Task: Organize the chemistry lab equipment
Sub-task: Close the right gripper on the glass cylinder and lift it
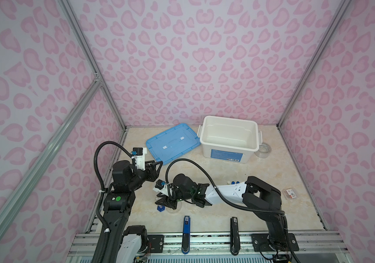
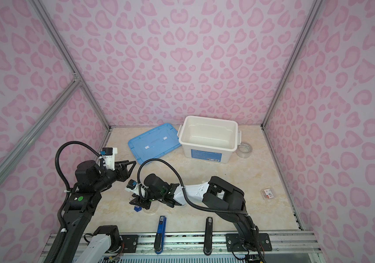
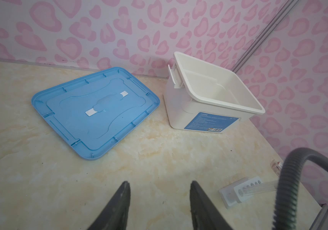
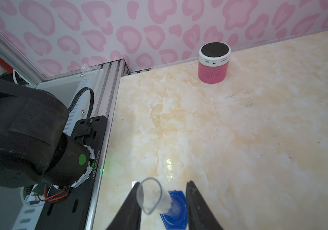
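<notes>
A tiny clear cylinder on a blue base point(image 4: 176, 211) point(image 1: 160, 208) stands upright on the table near the front left. My right gripper point(image 4: 164, 182) point(image 1: 164, 203) is low over the table and open, with one finger on each side of the cylinder. One finger looks to touch the clear rim; the other is apart from it. A clear round dish point(image 1: 174, 210) lies right beside them. A white six-hole rack point(image 3: 238, 191) with clear tubes point(image 3: 262, 187) lies on its side. In both top views my right forearm hides the rack, and only the blue caps point(image 1: 235, 182) show. My left gripper point(image 3: 160, 182) point(image 1: 159, 164) hangs open and empty.
An open white bin point(image 1: 227, 147) stands at the back, with its blue lid point(image 1: 172, 143) flat to its left and a clear tape roll point(image 1: 264, 150) to its right. A pink speaker with black top point(image 4: 213, 65) stands by the left wall. A small clear box point(image 1: 289, 193) lies at the right.
</notes>
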`<state>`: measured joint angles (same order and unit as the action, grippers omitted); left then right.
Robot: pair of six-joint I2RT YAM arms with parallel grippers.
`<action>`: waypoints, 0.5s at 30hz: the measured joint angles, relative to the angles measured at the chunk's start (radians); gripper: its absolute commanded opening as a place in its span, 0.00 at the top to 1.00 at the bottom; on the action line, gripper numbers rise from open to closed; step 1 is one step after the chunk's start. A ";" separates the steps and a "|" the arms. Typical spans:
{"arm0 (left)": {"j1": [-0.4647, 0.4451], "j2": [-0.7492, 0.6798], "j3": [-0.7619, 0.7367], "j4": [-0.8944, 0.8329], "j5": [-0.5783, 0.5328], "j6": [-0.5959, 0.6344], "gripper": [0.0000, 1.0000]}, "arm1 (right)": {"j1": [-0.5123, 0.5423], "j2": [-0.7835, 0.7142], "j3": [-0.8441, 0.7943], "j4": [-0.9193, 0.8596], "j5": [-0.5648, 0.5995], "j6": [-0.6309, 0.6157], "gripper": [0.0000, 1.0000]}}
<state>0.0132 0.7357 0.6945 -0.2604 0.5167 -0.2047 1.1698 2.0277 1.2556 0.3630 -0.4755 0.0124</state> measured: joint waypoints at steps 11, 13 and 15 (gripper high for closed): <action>0.000 0.005 0.000 0.000 0.003 0.000 0.49 | 0.003 0.008 0.004 0.014 0.002 0.003 0.75; 0.000 0.005 0.000 0.000 0.003 0.000 0.49 | 0.004 0.008 0.004 0.014 0.004 0.003 0.77; 0.000 0.005 0.000 0.000 0.003 0.000 0.49 | 0.006 0.008 0.004 0.014 0.005 0.003 0.78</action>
<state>0.0132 0.7403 0.6945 -0.2607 0.5198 -0.2047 1.1763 2.0361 1.2594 0.3767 -0.4709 0.0151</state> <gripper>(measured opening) 0.510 0.231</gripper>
